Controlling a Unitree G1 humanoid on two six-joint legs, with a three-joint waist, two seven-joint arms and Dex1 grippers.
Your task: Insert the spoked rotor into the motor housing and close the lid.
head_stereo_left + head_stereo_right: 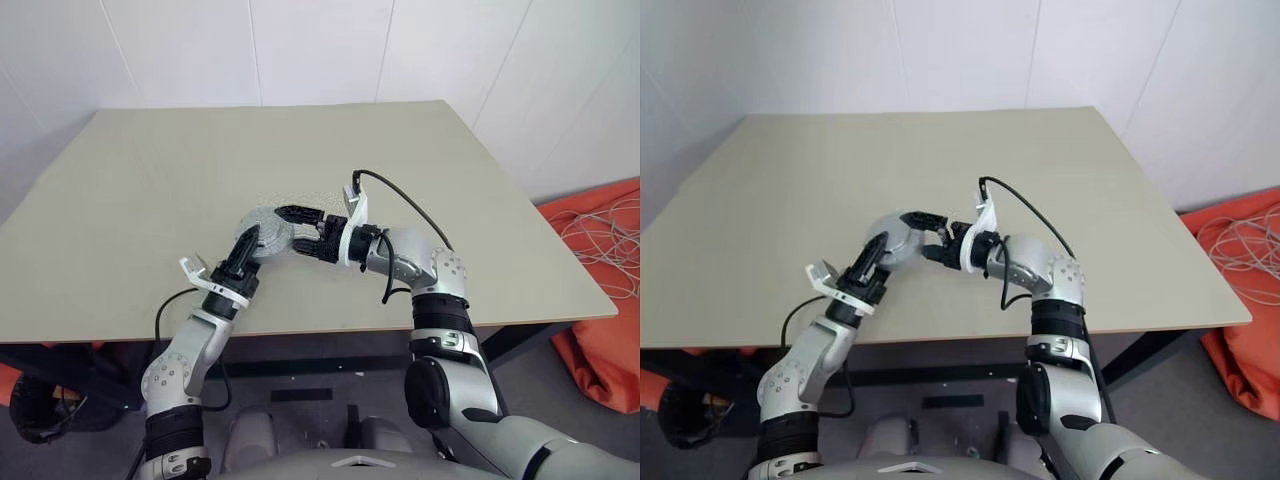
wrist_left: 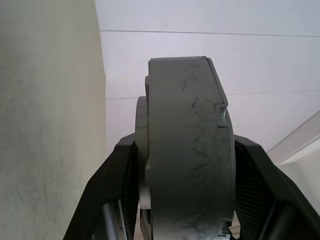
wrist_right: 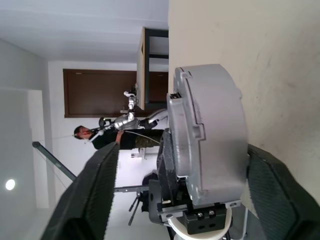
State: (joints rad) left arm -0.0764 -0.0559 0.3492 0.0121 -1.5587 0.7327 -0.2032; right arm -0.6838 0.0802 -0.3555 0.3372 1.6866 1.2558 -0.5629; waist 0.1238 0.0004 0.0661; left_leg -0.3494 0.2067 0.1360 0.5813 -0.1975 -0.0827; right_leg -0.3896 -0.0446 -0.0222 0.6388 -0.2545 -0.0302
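- The left arm is reached forward and to the right from the table's (image 1: 120, 200) near edge, wrist raised, with the left gripper (image 1: 245, 250) angled upward.
- The motor housing (image 1: 268, 228), a round grey body, is clamped between the left gripper's black fingers (image 2: 112, 185), held clear above the tabletop at its near middle.
- In the left wrist view the housing's scratched grey side wall is seen edge-on between both pads, a detail not given by the head views.
- The right arm is bent at the elbow and pointed leftward, the right gripper (image 1: 300, 232) level with the housing.
- Its fingers (image 3: 95, 195) are spread wide on either side of the housing, with gaps visible in the right wrist view.
- A person (image 3: 90, 136) is seen far off in that wrist view.
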